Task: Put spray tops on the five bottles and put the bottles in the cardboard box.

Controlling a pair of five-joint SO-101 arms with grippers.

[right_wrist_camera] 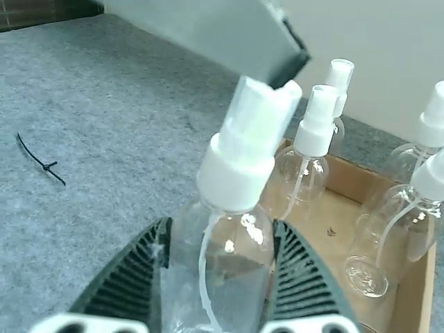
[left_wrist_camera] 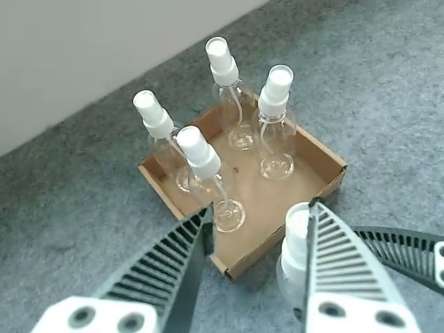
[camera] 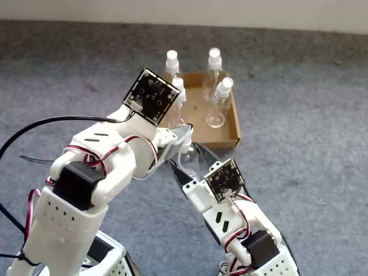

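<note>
Here, box (camera: 225,141): four bottles (left_wrist_camera: 276,132) with spray tops stand upright inside, on the grey surface (camera: 299,190).
Fifth bottle (right_wrist_camera: 222,263): upright just outside the box, white spray top (right_wrist_camera: 250,146) on.
Right jaws: pinching the fifth bottle's body.
Left jaws: spread around its spray top.

Both arms have white printed plastic shells. The left arm (camera: 86,190) has a black motor block (camera: 75,183) at one joint, dark oblong slots (camera: 100,137) in the shell and a perforated base (camera: 112,261). Thin red, black and white wires (camera: 106,154) loop between its sections, and a thicker black cable (camera: 52,122) leads off. The right arm (camera: 238,221) has similar slots, wires and motor block. Each wrist has a square black circuit board (camera: 152,96) with small components. The left gripper (left_wrist_camera: 260,208) and right gripper (right_wrist_camera: 220,229) have dark, ribbed, tapering fingers (left_wrist_camera: 173,267) on white mounts with round holes (left_wrist_camera: 104,320).
</note>
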